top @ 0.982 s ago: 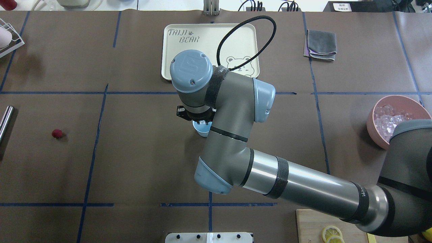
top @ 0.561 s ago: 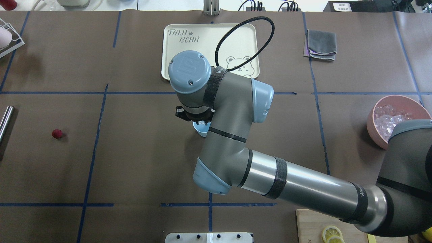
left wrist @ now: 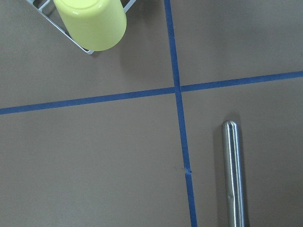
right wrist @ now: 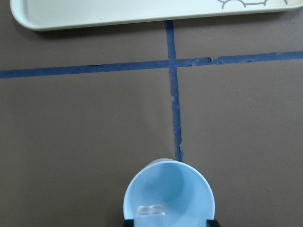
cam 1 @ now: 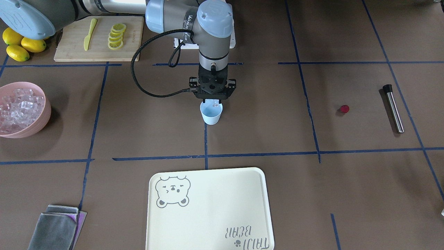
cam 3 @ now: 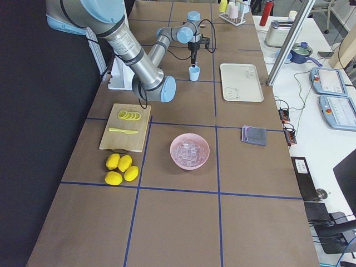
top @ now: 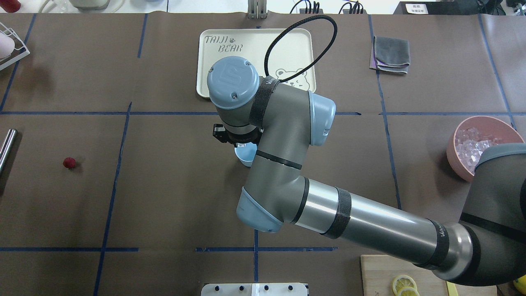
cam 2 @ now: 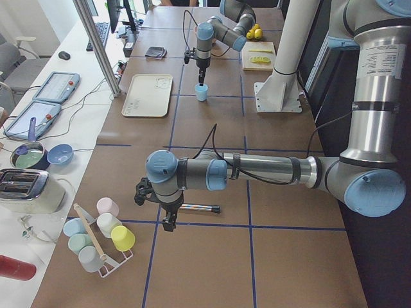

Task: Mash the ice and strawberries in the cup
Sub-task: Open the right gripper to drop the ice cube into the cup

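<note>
**Open room around the cup.** Bare brown bench (cam 1: 263,114) surrounds the pale blue cup (cam 1: 211,116), which stands upright on a blue tape line near the middle, well clear of every edge. The cream tray (cam 1: 215,208) lies well apart on the operators' side.

The right arm reaches in from the robot's right with its elbow folded and its wrist vertical. The right claw (cam 1: 212,101) points straight down just above the cup's mouth, its fingers spread about as wide as the rim. A clear ice cube (right wrist: 150,211) shows between them at the mouth. It appears narrower than the gap and free of both fingers, though the wrist view cuts off the tips.

The left arm stretches low over the bench's left end, with the left claw (cam 2: 167,221) pointing down beside a steel rod (cam 1: 393,109). How far that claw is open cannot be told.

The strawberry (cam 1: 344,109) sits alone on the bench near the rod, well apart from the cup. On the robot's right a pink bowl (cam 1: 43,119) holds more ice (cam 1: 19,107). Nearby a cutting board (cam 1: 69,52) carries lemon slices (cam 1: 116,36) and a yellow knife (cam 1: 89,33), with whole lemons (cam 1: 33,44) beside it. A folded grey cloth (cam 1: 55,229) lies toward the operators' corner. A rack of upturned cups (cam 2: 106,224) stands near the left claw.
</note>
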